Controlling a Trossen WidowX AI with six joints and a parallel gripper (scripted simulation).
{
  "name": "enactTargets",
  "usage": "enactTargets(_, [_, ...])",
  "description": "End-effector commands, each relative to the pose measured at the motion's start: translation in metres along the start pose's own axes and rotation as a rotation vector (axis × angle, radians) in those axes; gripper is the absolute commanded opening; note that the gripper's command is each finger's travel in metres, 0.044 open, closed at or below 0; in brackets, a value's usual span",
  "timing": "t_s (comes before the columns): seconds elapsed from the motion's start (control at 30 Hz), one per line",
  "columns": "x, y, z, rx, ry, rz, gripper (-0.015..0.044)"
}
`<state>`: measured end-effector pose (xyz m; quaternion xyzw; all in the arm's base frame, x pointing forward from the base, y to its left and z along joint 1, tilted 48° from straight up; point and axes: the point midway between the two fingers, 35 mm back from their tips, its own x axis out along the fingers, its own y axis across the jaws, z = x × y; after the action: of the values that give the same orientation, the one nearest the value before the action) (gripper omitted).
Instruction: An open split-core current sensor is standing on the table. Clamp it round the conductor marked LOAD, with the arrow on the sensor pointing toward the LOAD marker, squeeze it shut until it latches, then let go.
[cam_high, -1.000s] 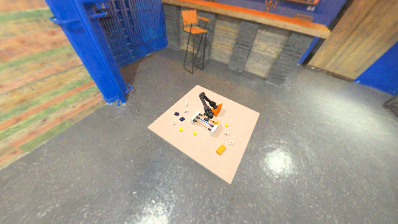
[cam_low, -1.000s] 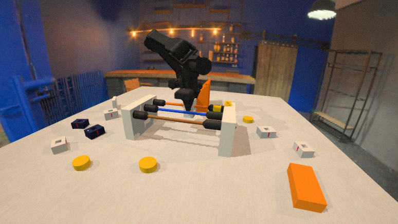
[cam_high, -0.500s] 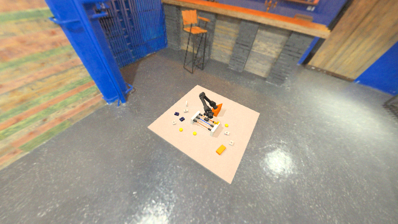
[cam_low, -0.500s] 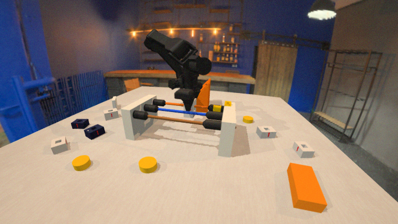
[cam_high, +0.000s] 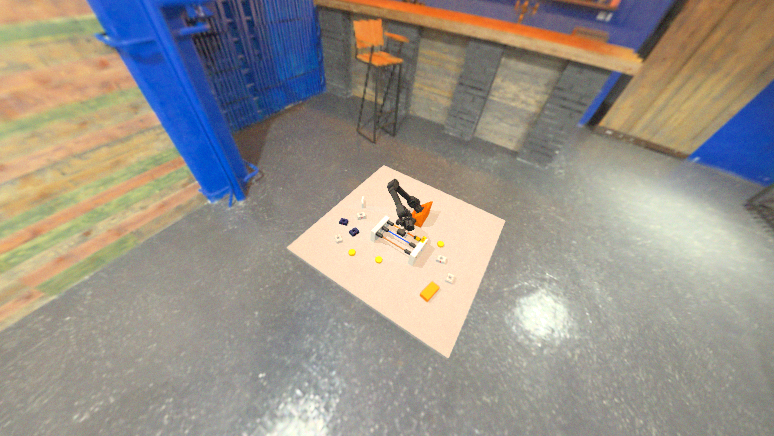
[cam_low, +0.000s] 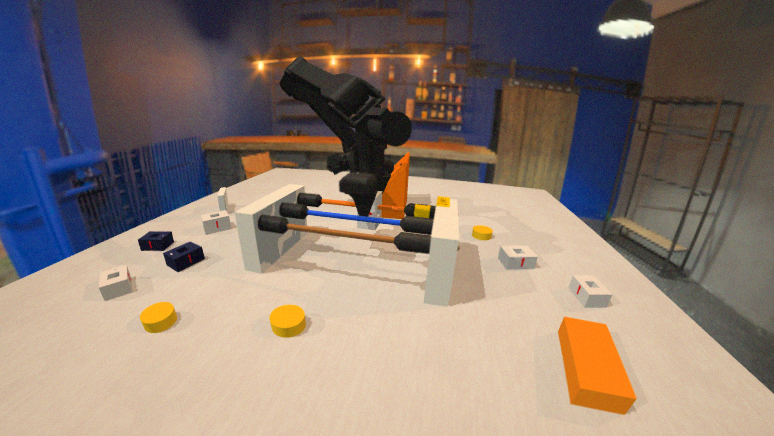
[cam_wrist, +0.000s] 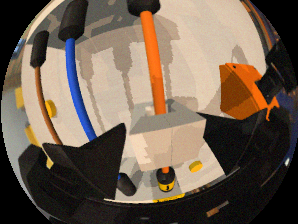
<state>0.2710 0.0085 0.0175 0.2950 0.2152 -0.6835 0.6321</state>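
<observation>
The white current sensor (cam_low: 371, 223) (cam_wrist: 167, 146) sits around the orange conductor (cam_low: 336, 202) (cam_wrist: 148, 50), the back one of three. In the wrist view the conductor runs through it; its halves look together, with a thin seam, but the latch cannot be made out. My gripper (cam_low: 366, 214) (cam_wrist: 160, 121) is open, its black fingers on either side of the sensor, with a visible gap at the left finger. A yellow band (cam_low: 423, 211) (cam_wrist: 166, 187) marks the conductor's right end, near a yellow label (cam_low: 443, 201); its text is unreadable. The sensor's arrow direction cannot be told.
The blue conductor (cam_low: 352, 218) (cam_wrist: 75, 90) and brown conductor (cam_low: 341, 232) run alongside, between white end posts (cam_low: 444, 270) (cam_low: 250, 238). An orange wedge (cam_low: 398, 189) (cam_wrist: 240, 92) stands close behind. White and navy blocks, yellow discs and an orange block (cam_low: 595, 362) lie around.
</observation>
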Motion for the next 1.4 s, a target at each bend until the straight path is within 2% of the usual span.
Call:
enactTargets(0.0, [0.000,0.000,0.000,0.001,0.000,0.000,0.0440])
enactTargets(0.27, [-0.002,0.000,0.000,0.000,0.001,0.001,0.0440])
enactTargets(0.53, [-0.098,-0.003,0.000,-0.015,0.002,0.028,0.0440])
enactTargets(1.37, [-0.101,-0.003,0.000,-0.015,0.002,0.029,0.0440])
